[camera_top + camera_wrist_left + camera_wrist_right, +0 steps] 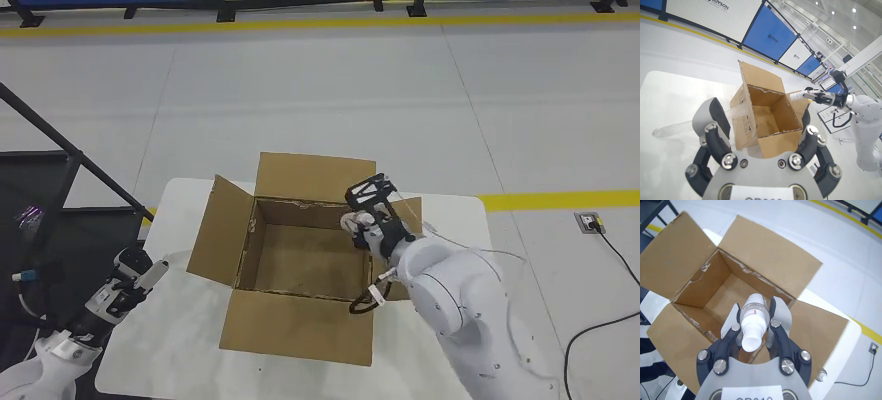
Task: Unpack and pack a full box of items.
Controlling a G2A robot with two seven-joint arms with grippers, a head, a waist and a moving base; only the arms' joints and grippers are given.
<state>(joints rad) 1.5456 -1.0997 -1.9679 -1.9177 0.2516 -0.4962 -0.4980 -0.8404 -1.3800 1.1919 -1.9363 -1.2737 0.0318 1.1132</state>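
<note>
The box (300,325) is brown corrugated cardboard, its four flaps folded outward and its rims torn and ragged. It sits mid-table on the white, round-cornered table (175,215). Over its open mouth, near the right-hand wall, the right gripper (755,303) is clamped on a bottle (753,317). The bottle is a white plastic cylinder with a clear section, its narrow stepped end toward the wrist. The left gripper (761,108) is spread wide and empty, high over the table's left edge, apart from the box. A long translucent plastic piece (672,128) lies on the table beside the box.
</note>
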